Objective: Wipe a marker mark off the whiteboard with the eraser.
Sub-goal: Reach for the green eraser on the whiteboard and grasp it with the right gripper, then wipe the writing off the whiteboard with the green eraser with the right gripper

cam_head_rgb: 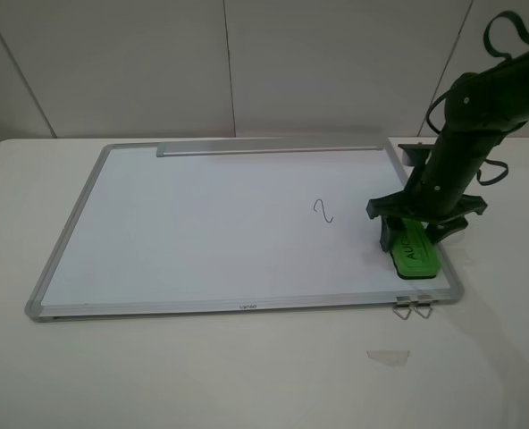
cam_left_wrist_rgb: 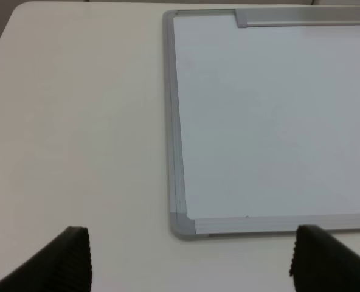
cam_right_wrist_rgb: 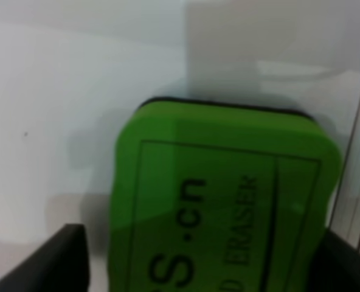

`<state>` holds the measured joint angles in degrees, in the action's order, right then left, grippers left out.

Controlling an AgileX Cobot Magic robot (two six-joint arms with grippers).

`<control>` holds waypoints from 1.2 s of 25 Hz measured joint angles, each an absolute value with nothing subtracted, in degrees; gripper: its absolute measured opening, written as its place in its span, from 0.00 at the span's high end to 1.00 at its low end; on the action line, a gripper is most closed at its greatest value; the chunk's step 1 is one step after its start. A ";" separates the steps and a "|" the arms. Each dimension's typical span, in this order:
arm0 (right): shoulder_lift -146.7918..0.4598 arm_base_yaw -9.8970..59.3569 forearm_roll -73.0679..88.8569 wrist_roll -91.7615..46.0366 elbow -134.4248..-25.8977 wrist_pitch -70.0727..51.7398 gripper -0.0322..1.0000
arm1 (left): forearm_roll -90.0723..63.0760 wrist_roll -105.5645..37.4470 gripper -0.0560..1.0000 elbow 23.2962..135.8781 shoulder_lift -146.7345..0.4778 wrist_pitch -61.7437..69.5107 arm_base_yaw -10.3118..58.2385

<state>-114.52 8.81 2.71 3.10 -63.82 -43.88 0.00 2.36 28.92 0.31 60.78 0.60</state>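
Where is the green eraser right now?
In the high view, the eraser lies on the near right corner of the whiteboard, between the fingers of the right gripper, to the right of the marker mark.

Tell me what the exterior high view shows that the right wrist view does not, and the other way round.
Only the exterior high view shows the small dark S-shaped marker mark, the grey tray strip along the far edge of the large white silver-framed whiteboard and the metal clips at its near right corner. Only the right wrist view shows the ".cn" and "ERASER" lettering on the bright green rectangular block eraser. Both show that eraser lying on the whiteboard with the fingers of the right gripper on either side of it.
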 joint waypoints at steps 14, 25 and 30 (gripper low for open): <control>-114.62 8.81 2.71 3.10 -63.82 -44.00 0.39 | 0.00 2.36 0.30 28.92 0.31 60.78 0.60; -107.32 8.89 1.59 3.16 -64.26 -49.92 0.39 | 0.00 2.36 0.30 28.92 0.31 60.78 0.60; -106.45 11.53 1.51 3.27 -68.19 -53.84 0.39 | 0.00 2.36 0.30 28.92 0.31 60.78 0.60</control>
<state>-106.45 11.53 1.51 3.27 -68.19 -53.84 0.00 2.36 28.92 0.31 60.78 0.60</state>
